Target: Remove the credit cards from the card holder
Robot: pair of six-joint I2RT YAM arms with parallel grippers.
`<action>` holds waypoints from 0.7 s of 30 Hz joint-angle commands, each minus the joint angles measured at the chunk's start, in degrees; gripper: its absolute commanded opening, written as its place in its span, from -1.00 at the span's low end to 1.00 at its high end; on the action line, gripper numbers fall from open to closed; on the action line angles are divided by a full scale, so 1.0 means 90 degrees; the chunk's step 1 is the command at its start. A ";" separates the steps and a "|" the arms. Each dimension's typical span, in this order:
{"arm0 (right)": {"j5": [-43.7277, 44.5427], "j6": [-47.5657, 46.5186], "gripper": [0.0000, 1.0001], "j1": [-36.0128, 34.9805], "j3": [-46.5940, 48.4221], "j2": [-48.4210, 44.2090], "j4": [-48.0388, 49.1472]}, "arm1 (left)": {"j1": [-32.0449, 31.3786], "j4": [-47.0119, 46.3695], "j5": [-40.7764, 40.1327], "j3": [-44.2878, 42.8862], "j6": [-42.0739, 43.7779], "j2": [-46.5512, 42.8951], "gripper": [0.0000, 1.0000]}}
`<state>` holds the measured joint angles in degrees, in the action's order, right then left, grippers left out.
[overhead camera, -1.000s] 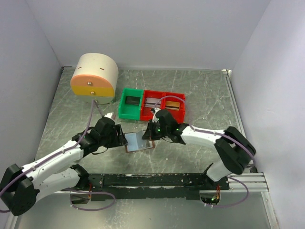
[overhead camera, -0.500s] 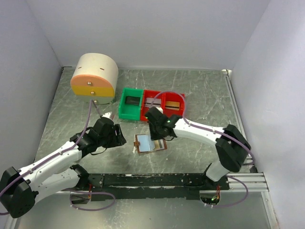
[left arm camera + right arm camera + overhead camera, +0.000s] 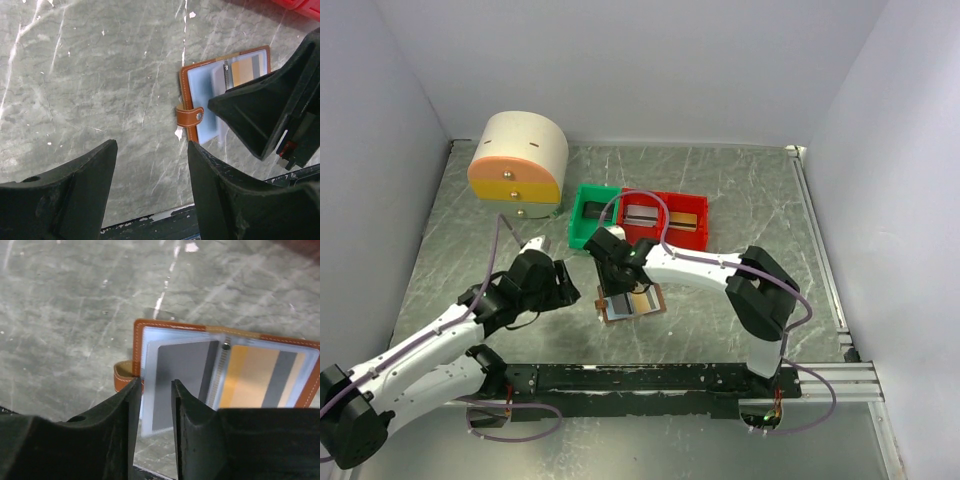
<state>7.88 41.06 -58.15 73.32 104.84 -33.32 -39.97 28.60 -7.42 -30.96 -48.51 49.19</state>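
Extraction step in hand; both visible cards remain pocketed. Card holder (image 3: pixel 200 95) lies open on the table (image 3: pixel 75 75), beneath the right gripper. Right gripper (image 3: pixel 154 390) hovers at its left panel, jaws narrowly parted over the grey card (image 3: pixel 177 370), with no grip evident. Left gripper (image 3: pixel 152 147) stands wide and empty beside the tab. Next move, by my judgement: pinch that card's free edge and draw it clear (holder may drag). Orange-striped card (image 3: pixel 260 372) fills the other panel. Green bin (image 3: pixel 578 215) and red bin (image 3: pixel 690 197) hold flat items I cannot identify.

Plain white walls (image 3: pixel 620 70) enclose a grey marbled table (image 3: pixel 750 200), evenly lit, a black rail (image 3: pixel 650 378) along its near edge.
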 commanded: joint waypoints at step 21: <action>-0.2715 0.0322 -0.36 0.1901 -0.4415 -0.2989 0.4816 | -0.0083 -0.1420 0.1494 -0.0358 0.0447 0.1354 0.38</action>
<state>-6.90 42.70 -42.52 37.45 78.22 -0.58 -39.99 20.82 1.67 -30.55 -46.57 58.04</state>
